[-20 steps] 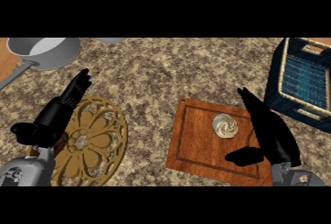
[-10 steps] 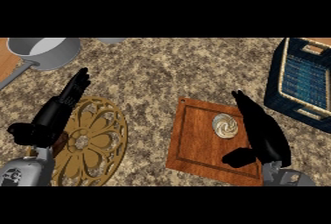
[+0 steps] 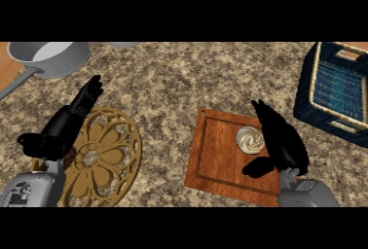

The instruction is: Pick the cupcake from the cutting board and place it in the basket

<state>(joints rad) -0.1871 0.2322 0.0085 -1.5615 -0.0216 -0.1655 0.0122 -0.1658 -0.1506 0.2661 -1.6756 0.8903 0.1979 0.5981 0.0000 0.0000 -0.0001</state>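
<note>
I start with what I cannot see well. My right hand (image 3: pixel 284 145) lies over the right side of the cutting board (image 3: pixel 223 168) and hides that edge. It also covers the right rim of the cupcake (image 3: pixel 248 139), so I cannot tell if it touches the cupcake or is just beside it. The cupcake sits on the top right part of the board and shows only as a pale round swirl. My right hand is released. Its fingers are straight and it holds nothing.

The basket (image 3: pixel 307 92) is up and to the right of the board, cut off by the edge of the view. My right hand lies between the cupcake and the basket.

Left of the board is 1 gold plate (image 3: pixel 108 160) with a flower shape. My left hand (image 3: pixel 61 129) covers its upper left rim, released too, with straight fingers. Far up and left of the board is a grey pot (image 3: pixel 63 65), cut off at the top. Beside it is 1 small grey thing (image 3: pixel 126 44), mostly cut off, and I cannot tell what it is.
</note>
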